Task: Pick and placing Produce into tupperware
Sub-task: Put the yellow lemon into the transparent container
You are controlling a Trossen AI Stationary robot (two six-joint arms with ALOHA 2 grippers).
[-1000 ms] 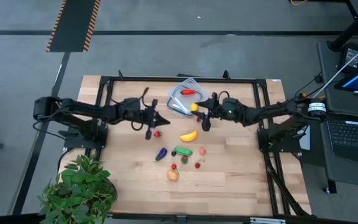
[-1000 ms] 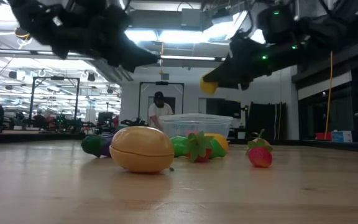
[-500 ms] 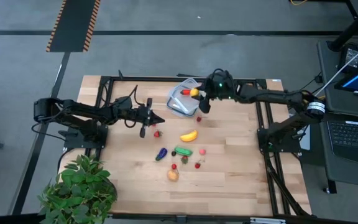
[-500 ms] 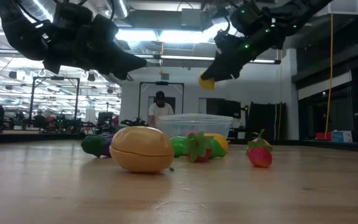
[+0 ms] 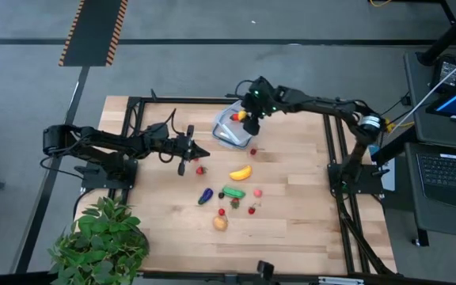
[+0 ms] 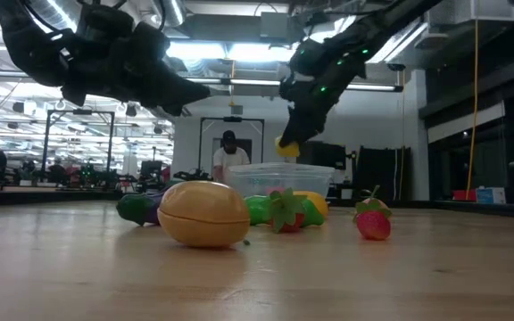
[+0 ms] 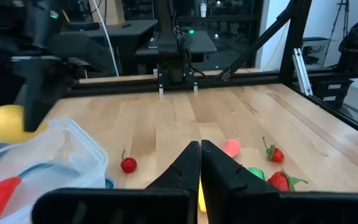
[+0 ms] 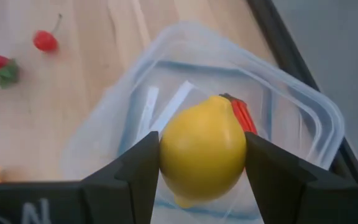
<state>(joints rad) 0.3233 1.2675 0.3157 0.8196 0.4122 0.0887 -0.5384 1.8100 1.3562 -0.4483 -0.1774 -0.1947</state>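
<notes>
Swinging back toward the far edge of the table, the right gripper (image 5: 250, 115) is now hanging right over the tupperware (image 5: 226, 129), where a second ago it was still out over the bare wood beside it. It's squeezing the lemon (image 8: 202, 149) between both fingers, and in the right wrist view the red pepper (image 8: 241, 115) is peeking out just behind the lemon, lying inside the container straight below the claw. The left gripper (image 5: 194, 150) is sitting clenched shut with nothing in it, well off to the side of the right one. Below the two claws, the banana (image 5: 241, 172), cucumber (image 5: 233, 191), eggplant (image 5: 206, 195) and a few small red berries (image 5: 252, 210) are lying loose on the table (image 5: 307, 214).
</notes>
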